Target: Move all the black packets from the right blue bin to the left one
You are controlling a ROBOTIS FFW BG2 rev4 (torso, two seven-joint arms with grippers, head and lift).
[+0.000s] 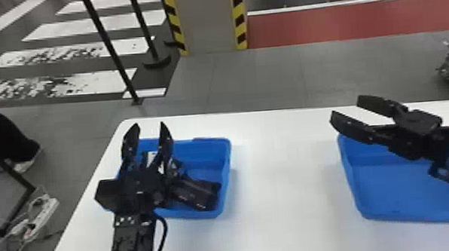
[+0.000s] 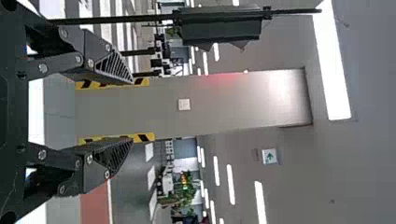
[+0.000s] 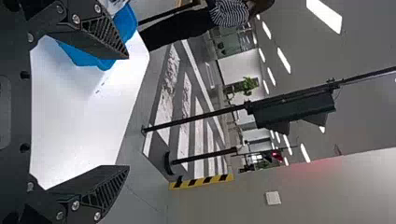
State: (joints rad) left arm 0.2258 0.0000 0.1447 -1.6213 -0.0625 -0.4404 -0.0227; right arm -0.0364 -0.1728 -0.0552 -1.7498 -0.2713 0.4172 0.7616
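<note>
- Head view: black packets (image 1: 196,193) lie in the left bin (image 1: 210,156), partly behind the open, unladen left gripper (image 1: 150,126).
- Right gripper (image 1: 346,109), also open and unladen, juts over the right bin (image 1: 390,187), masking part; the transfer looks complete or nearly so.
- Two bins, two grippers, at least two packets; exact tally unclear.
</note>
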